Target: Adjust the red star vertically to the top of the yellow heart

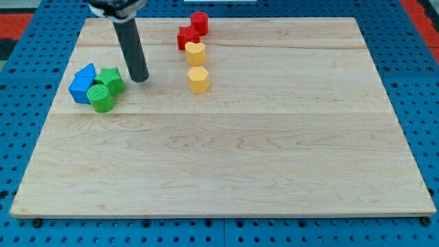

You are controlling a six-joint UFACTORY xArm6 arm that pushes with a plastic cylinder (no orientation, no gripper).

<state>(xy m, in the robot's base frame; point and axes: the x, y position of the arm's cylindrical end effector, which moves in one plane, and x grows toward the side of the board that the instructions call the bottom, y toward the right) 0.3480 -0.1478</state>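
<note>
Green blocks (pixel 105 89) sit left of my tip (pixel 140 77); red star (pixel 186 37) apart.

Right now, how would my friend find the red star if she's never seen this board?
Start at the wooden board and look along its top edge, a bit left of the middle, where four blocks line up. The red star is second from the top, touching the yellow heart below it. Unlike the round red cylinder above, it has points.

Bright, even light falls on the pale wooden surface (pixel 226 151); the blocks cast short, soft shadows, with no glare, and focus stays sharp throughout.
</note>
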